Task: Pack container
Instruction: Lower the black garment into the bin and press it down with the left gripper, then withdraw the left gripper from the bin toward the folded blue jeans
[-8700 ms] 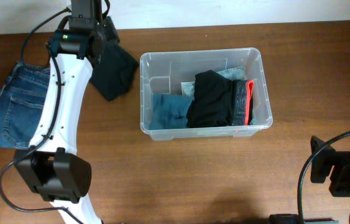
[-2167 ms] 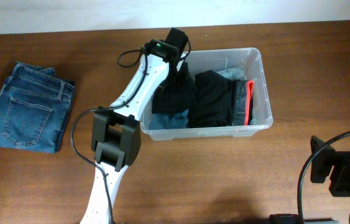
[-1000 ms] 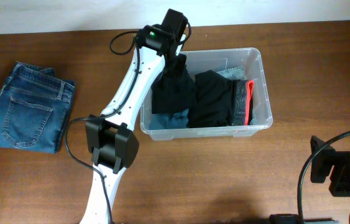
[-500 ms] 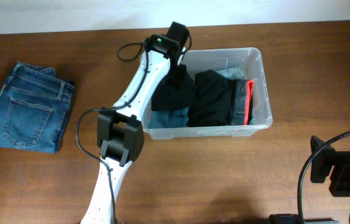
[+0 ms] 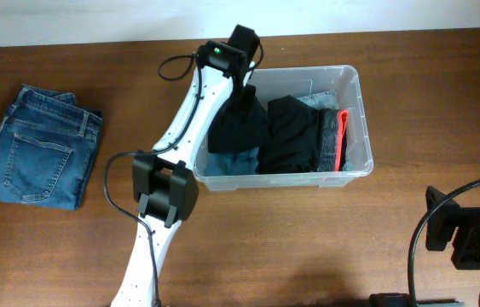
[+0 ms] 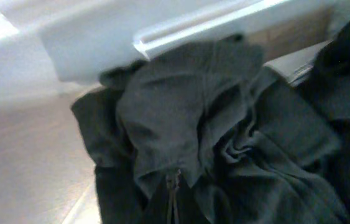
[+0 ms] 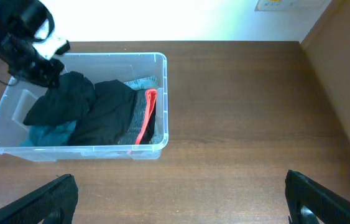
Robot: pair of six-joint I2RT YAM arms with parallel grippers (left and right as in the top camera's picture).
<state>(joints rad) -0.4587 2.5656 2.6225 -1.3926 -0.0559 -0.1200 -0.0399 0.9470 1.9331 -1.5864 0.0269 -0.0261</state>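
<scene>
The container point(image 5: 361, 128), a clear plastic bin, stands at the table's middle back and also shows in the right wrist view point(image 7: 163, 99). My left gripper point(image 5: 243, 83) reaches over its back left corner, shut on a dark zipped garment point(image 5: 238, 128) that hangs down into the bin's left part. In the left wrist view this garment point(image 6: 187, 112) fills only part of the frame and the fingertips show at the bottom middle. Inside lie a black garment point(image 5: 295, 136), a grey and red piece point(image 5: 338, 141) and a teal piece point(image 5: 229, 162). My right gripper point(image 7: 181, 200) stands open above bare table.
Folded blue jeans point(image 5: 39, 158) lie on the table at the far left. The left arm's base point(image 5: 164, 196) stands in front of the bin's left corner. The right arm point(image 5: 470, 240) is at the front right corner. A pale wall runs behind the table.
The left arm has carried the dark garment from the table left of the container to over its left part. Over the last second it only shifted slightly. The right arm is unmoved.
</scene>
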